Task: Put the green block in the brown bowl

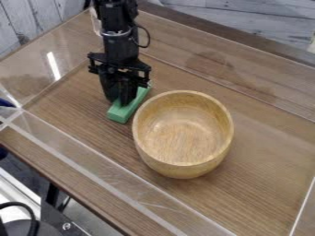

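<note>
The green block (121, 112) lies on the wooden table just left of the brown bowl (183, 134), close to its rim. My black gripper (121, 98) points straight down onto the block, and its two fingers (110, 90) have closed nearly together over it. The block's near end shows below the fingers, and its far part shows to their right. The block still rests on the table. The bowl stands upright with nothing inside.
Low clear plastic walls (74, 161) frame the wooden table (246, 83) on the near and left sides. A grey-white wall runs along the back. Dark cables (15, 219) hang below the table's near corner.
</note>
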